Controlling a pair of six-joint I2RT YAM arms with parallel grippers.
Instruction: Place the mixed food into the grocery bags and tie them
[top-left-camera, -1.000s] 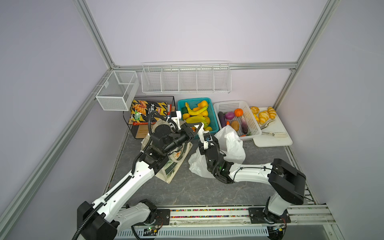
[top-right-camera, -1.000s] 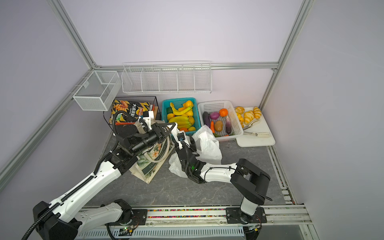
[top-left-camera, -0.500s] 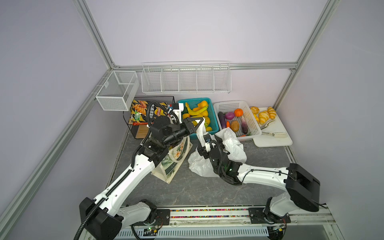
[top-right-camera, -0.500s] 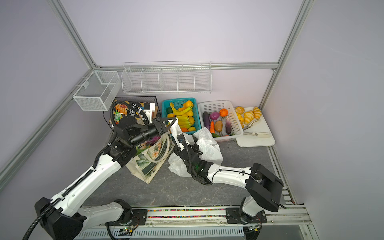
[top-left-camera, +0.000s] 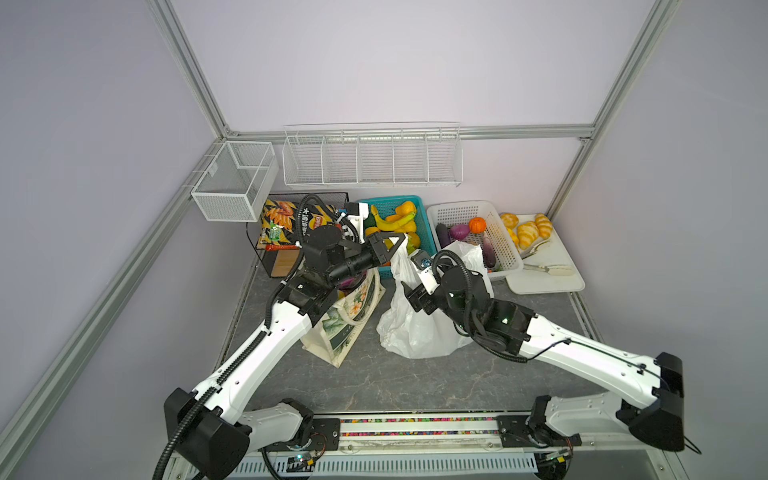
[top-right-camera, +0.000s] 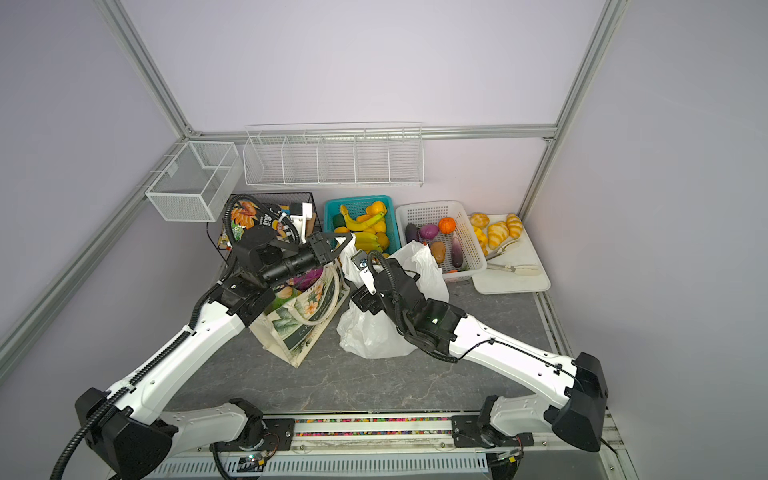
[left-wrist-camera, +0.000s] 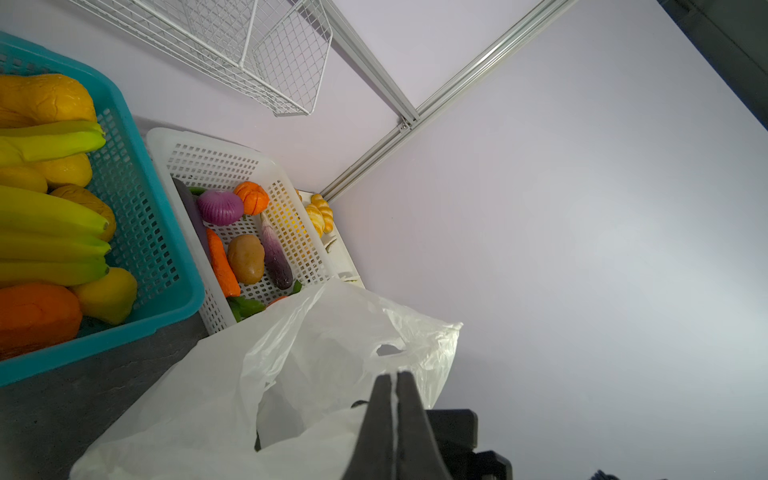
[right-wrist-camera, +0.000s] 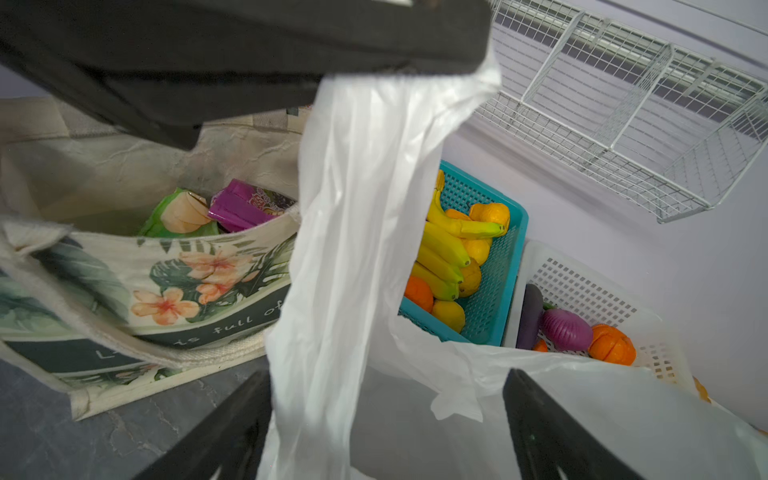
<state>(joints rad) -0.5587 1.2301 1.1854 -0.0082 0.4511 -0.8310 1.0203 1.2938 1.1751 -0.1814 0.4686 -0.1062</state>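
Note:
The white plastic bag (top-left-camera: 415, 332) (top-right-camera: 374, 332) sits mid-table, and one of its handles is pulled up into a taut strip (right-wrist-camera: 357, 249). My left gripper (top-left-camera: 400, 240) (top-right-camera: 348, 240) (left-wrist-camera: 395, 375) is shut on the top of that handle. My right gripper (top-left-camera: 411, 296) (top-right-camera: 362, 300) (right-wrist-camera: 386, 399) is open near the top of the bag; the strip hangs between its fingers (right-wrist-camera: 232, 428) without being pinched. The cream canvas tote (top-left-camera: 353, 320) (top-right-camera: 307, 320) (right-wrist-camera: 166, 291) leans to the left of the bag, holding a purple packet (right-wrist-camera: 249, 205) and a green packet (right-wrist-camera: 178, 216).
A teal basket (top-left-camera: 390, 202) of bananas and oranges and a white basket (top-left-camera: 505, 249) with a purple onion (top-left-camera: 459, 231) stand behind the bags. At the back right is a white tray (top-left-camera: 544, 282) with croissants, at the back left a black wire bin (top-left-camera: 307, 195).
My right gripper has opened wide. My left gripper has held the bag handle in place, stretching it taut.

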